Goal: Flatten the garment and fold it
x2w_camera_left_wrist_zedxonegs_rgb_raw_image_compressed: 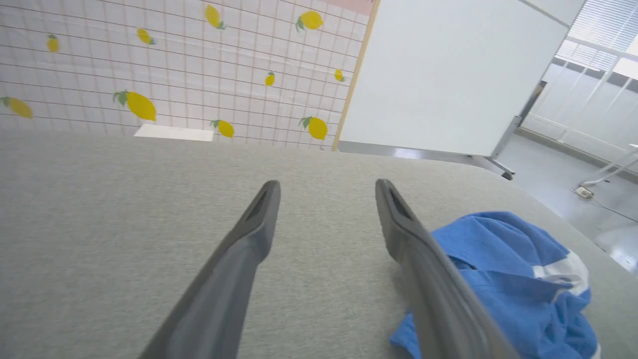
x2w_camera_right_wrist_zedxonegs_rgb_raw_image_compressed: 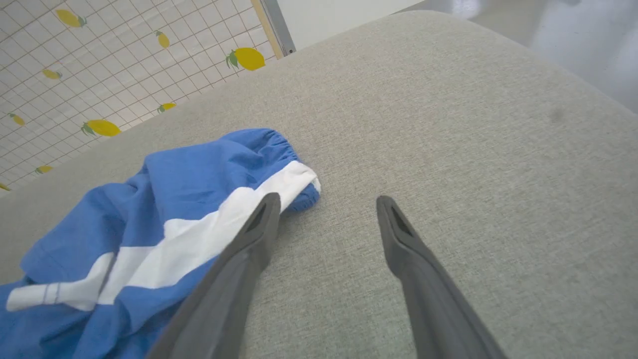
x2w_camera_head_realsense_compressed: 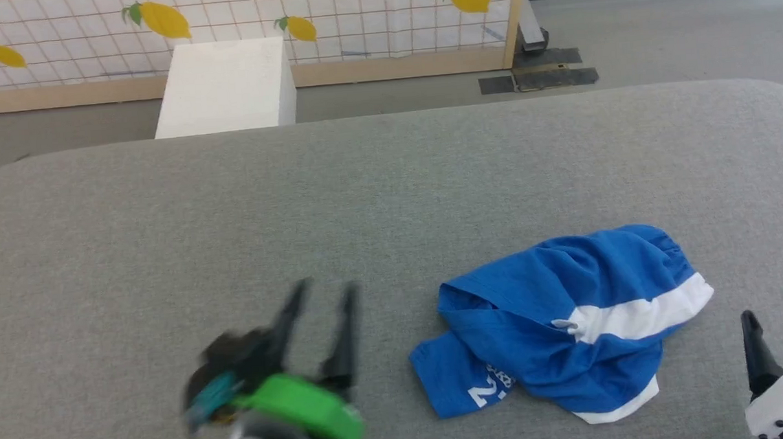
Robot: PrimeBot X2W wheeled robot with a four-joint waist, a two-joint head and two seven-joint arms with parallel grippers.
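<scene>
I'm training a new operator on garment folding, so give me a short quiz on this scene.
1. True or false: the left gripper holds the shorts.
2. The shorts lie: A spread flat, B crumpled, C neatly folded.
3. Fill in: the wide stripe across the shorts is ___.
Key: 1 false, it and the right gripper are both open and empty; 2 B; 3 white.

Left gripper (x2w_camera_head_realsense_compressed: 326, 290): fingers (x2w_camera_left_wrist_zedxonegs_rgb_raw_image_compressed: 249, 234) apart, empty, leaning slightly right, blurred. Right gripper (x2w_camera_head_realsense_compressed: 771, 325): fingers (x2w_camera_right_wrist_zedxonegs_rgb_raw_image_compressed: 403, 239) apart, empty, pointing forward, white wrist behind.
</scene>
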